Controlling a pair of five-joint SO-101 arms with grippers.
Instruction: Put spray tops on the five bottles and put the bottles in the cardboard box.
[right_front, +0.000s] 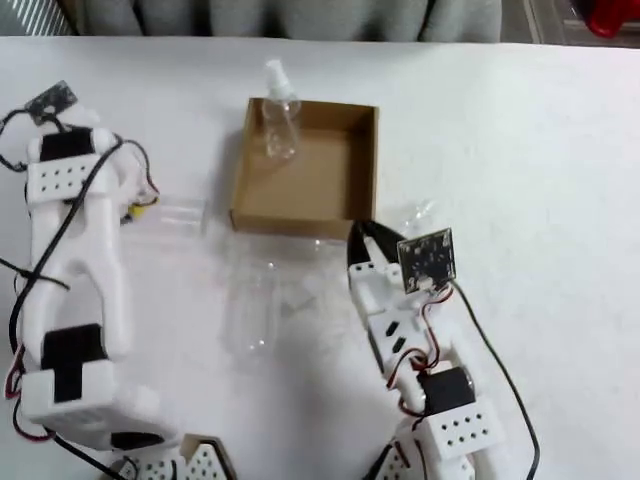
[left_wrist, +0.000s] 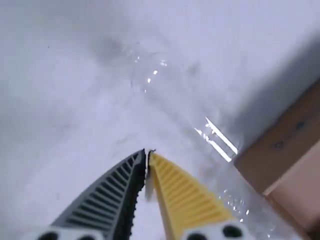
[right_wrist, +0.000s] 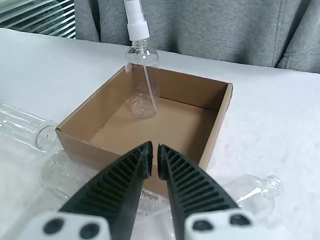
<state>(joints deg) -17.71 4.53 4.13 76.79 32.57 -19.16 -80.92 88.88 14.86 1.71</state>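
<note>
The cardboard box (right_front: 300, 215) stands mid-table. One clear bottle with a white spray top (right_front: 279, 118) stands upright in its far left corner, seen also as the capped bottle (right_wrist: 142, 80) inside the box (right_wrist: 100, 142). My right gripper (right_front: 358, 236) (right_wrist: 154, 152) sits shut and empty just before the box's near wall. An uncapped bottle (right_wrist: 252, 192) lies beside it. My left gripper (left_wrist: 147, 156), with grey and yellow fingers, is shut and empty left of the box (left_wrist: 287, 145), close to a lying clear bottle (left_wrist: 195, 120) (right_front: 180, 213).
More clear uncapped bottles lie on the white table in front of the box (right_front: 250, 310) (right_wrist: 60, 172) and to its left (right_wrist: 25, 129). Another lies right of the box (right_front: 415, 215). Both arm bases stand at the near edge.
</note>
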